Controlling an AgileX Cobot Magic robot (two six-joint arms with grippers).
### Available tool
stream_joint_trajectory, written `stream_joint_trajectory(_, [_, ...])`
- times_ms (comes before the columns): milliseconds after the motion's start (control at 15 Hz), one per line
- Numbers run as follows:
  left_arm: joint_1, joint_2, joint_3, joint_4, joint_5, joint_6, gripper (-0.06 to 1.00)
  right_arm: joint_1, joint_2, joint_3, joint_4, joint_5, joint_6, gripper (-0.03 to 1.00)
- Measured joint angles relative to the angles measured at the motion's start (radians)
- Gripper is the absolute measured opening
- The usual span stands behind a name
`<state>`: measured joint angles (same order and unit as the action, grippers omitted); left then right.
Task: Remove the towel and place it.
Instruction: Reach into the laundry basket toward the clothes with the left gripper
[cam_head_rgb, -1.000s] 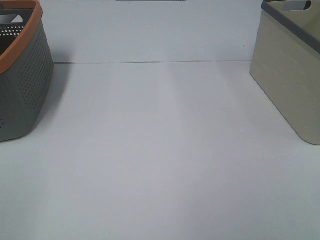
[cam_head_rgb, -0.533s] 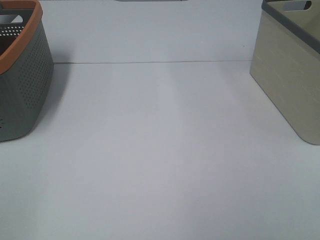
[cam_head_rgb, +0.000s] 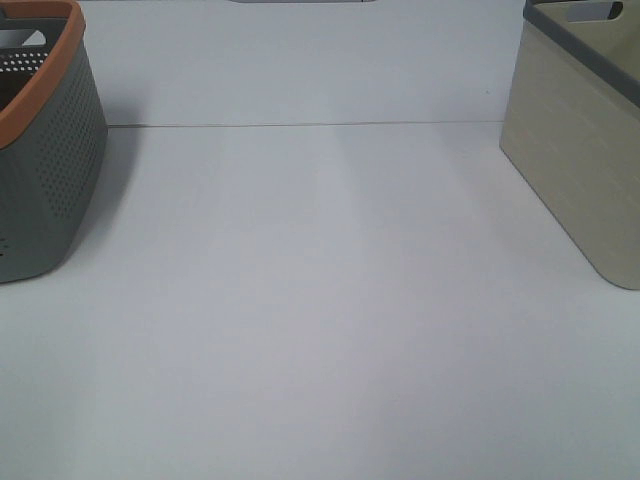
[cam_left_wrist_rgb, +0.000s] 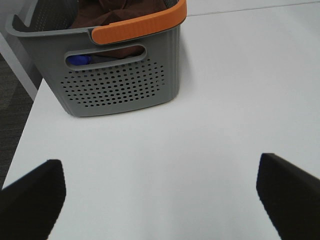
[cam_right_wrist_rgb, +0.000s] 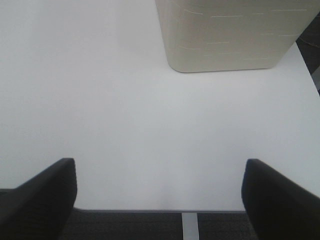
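The dark reddish-brown towel (cam_left_wrist_rgb: 107, 12) lies bunched inside the grey perforated basket with an orange rim (cam_left_wrist_rgb: 117, 85); only its top shows. The basket also stands at the left edge of the exterior view (cam_head_rgb: 45, 160). My left gripper (cam_left_wrist_rgb: 160, 200) is open and empty, hovering over the bare table a short way in front of the basket. My right gripper (cam_right_wrist_rgb: 160, 200) is open and empty above the table's near edge, facing the beige bin (cam_right_wrist_rgb: 232, 32). Neither gripper shows in the exterior view.
A beige bin with a dark grey rim (cam_head_rgb: 585, 140) stands at the right. Something blue (cam_left_wrist_rgb: 77, 60) shows through the grey basket's handle slot. The white table (cam_head_rgb: 320, 300) stretches between the two containers. Dark floor lies beyond the table's edges (cam_left_wrist_rgb: 12, 115).
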<state>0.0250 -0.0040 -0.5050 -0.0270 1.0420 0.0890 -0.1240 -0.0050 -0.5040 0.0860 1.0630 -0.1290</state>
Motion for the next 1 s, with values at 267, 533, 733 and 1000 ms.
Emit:
stream_joint_trajectory(267, [0.000,0.000,0.000,0.000,0.000,0.000,0.99,0.000,0.000,0.000,0.000,0.000,0.000,0.79])
stream_joint_trajectory(533, [0.000,0.000,0.000,0.000,0.000,0.000,0.99,0.000,0.000,0.000,0.000,0.000,0.000,0.79])
stream_joint_trajectory(733, [0.000,0.000,-0.008,0.000,0.002,0.000,0.99,0.000,0.000,0.000,0.000,0.000,0.000,0.79])
stream_joint_trajectory(1000, [0.000,0.163,-0.143,0.010,0.028,0.023,0.99,0.000,0.000,0.000,0.000,0.000,0.000,0.79])
